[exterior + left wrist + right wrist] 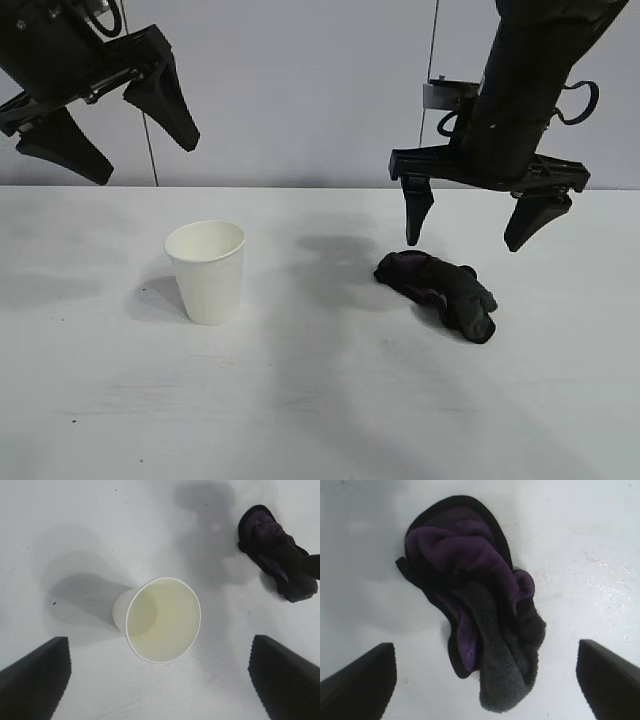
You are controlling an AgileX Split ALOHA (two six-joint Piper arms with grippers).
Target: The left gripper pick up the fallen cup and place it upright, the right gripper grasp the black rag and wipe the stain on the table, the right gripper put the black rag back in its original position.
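Observation:
The white paper cup [207, 270] stands upright on the white table [320, 400], left of centre; it also shows in the left wrist view [161, 619]. My left gripper [105, 125] hangs open and empty high above and to the left of the cup. The black rag [438, 291] with purple patches lies loose on the table at the right, and shows in the right wrist view [480, 615] and the left wrist view [275, 552]. My right gripper [472, 230] is open, just above and behind the rag, not touching it. No yellowish-brown stain shows; a faint wet sheen [605, 587] lies beside the rag.
A pale wall with a vertical seam [148, 140] stands behind the table. Soft arm shadows [335, 250] fall between cup and rag. A tiny dark speck [75, 420] lies near the front left.

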